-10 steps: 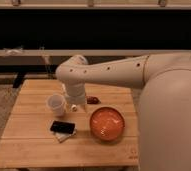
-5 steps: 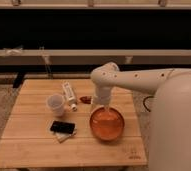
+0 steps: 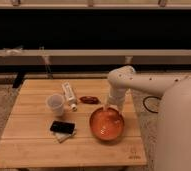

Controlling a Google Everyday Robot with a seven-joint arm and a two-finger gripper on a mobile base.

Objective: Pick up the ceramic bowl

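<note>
The ceramic bowl [image 3: 107, 125] sits upright on the right half of the table [image 3: 34, 150], closer to the front edge than the back and short of the right edge. The tool [image 3: 109, 107] hangs at the end of the single arm, directly over the bowl's back rim, so the bowl lies just below it and spreads from there toward the front edge. Being round, the bowl has no long axis, so I judge the rim under the tool to be the natural place to grip. The tool is partly open, not yet clamped on the rim. The cup [image 3: 55, 104] and a dark phone [image 3: 62, 127] lie to the left, well apart from the bowl.
</note>
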